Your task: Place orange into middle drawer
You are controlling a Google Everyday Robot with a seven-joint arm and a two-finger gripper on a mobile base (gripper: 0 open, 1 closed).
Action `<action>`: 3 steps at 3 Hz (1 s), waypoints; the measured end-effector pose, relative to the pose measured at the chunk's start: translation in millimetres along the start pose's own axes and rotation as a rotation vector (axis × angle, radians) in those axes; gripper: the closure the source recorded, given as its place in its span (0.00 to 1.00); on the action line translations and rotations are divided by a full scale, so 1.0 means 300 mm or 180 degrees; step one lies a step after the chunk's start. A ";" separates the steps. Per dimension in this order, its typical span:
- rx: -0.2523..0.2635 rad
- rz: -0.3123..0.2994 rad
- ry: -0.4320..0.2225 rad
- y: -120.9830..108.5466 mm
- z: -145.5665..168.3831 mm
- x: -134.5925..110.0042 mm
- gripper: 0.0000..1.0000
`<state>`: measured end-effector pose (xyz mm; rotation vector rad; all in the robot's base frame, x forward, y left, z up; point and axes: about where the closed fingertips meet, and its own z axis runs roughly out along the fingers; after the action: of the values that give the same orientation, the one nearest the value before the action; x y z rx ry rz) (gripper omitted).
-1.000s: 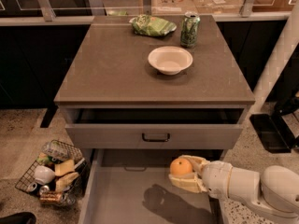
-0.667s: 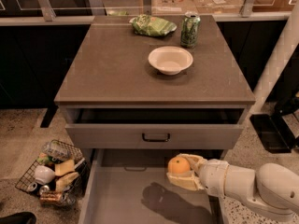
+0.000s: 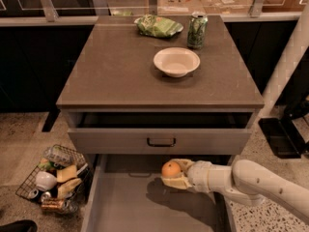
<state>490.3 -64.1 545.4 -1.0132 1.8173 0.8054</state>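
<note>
The orange [image 3: 171, 169] is small, round and glossy. My gripper [image 3: 175, 174] is shut on it, with a pale finger above and one below. The white arm reaches in from the lower right. The gripper holds the orange above the middle drawer [image 3: 125, 204], a wide open grey drawer with a flat floor and low pale side walls. It is over the drawer's back right part, just below the upper drawer's front. A shadow of the arm lies on the drawer floor.
The upper drawer [image 3: 161, 140] with a black bar handle is partly open. On the brown cabinet top [image 3: 111, 76] stand a white bowl [image 3: 176, 61], a green can [image 3: 196, 30] and a green chip bag [image 3: 158, 25]. A wire basket [image 3: 54, 178] of items sits on the floor at left.
My gripper has moved left with the orange, further over the middle drawer. Everything else is unchanged.
</note>
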 end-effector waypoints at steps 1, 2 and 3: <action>-0.0186 0.0030 0.0130 -0.027 0.134 0.112 1.00; -0.0303 0.0064 0.0289 -0.031 0.218 0.206 1.00; -0.0348 0.0122 0.0447 -0.017 0.261 0.291 1.00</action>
<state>500.1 -28.5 434.1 -1.1326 1.9339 0.8842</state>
